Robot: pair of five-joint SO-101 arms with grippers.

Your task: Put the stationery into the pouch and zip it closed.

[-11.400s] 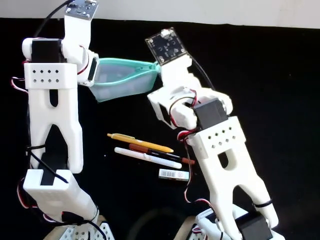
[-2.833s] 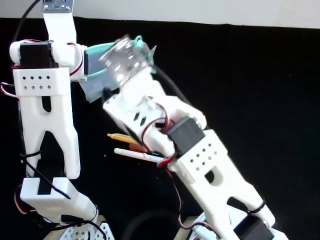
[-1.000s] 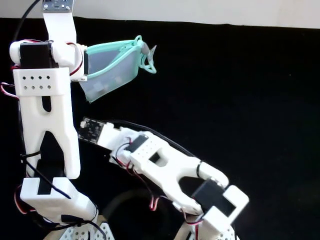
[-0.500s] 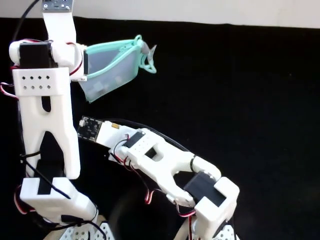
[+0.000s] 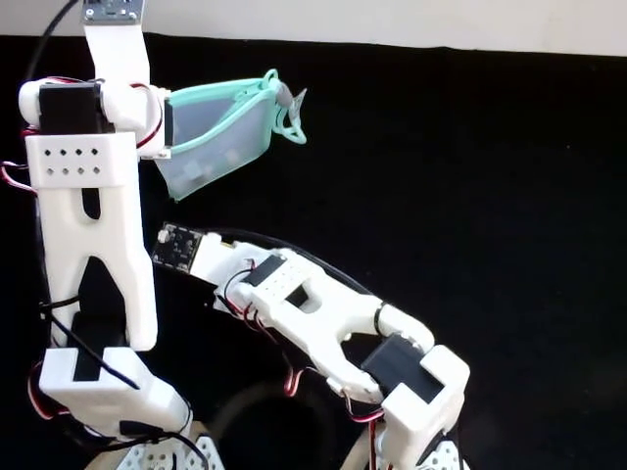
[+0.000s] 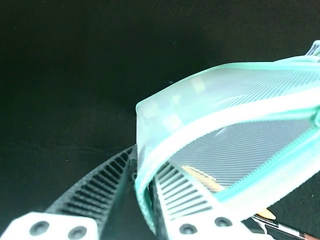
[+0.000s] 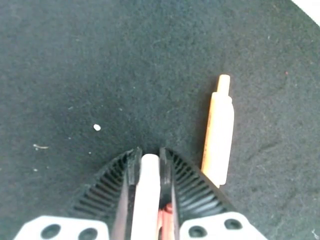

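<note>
1. Two arms reach over a black table (image 5: 490,196).
2. Left gripper (image 6: 142,167) pinches one end of a clear, mint-edged pouch (image 5: 220,127), holding it at the far left with its mouth unzipped.
3. Right gripper (image 7: 149,154), low at the near left, clamps a white pen (image 7: 146,195).
4. An orange pen (image 7: 218,135) lies on the table just beside that gripper.

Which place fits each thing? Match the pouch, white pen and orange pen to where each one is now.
Things:
1. pouch
2. white pen
3. orange pen

Places:
A. lying on the table
B. held up by the left gripper
C. clamped in the right gripper

Pairs: 1-B, 2-C, 3-A.
</note>
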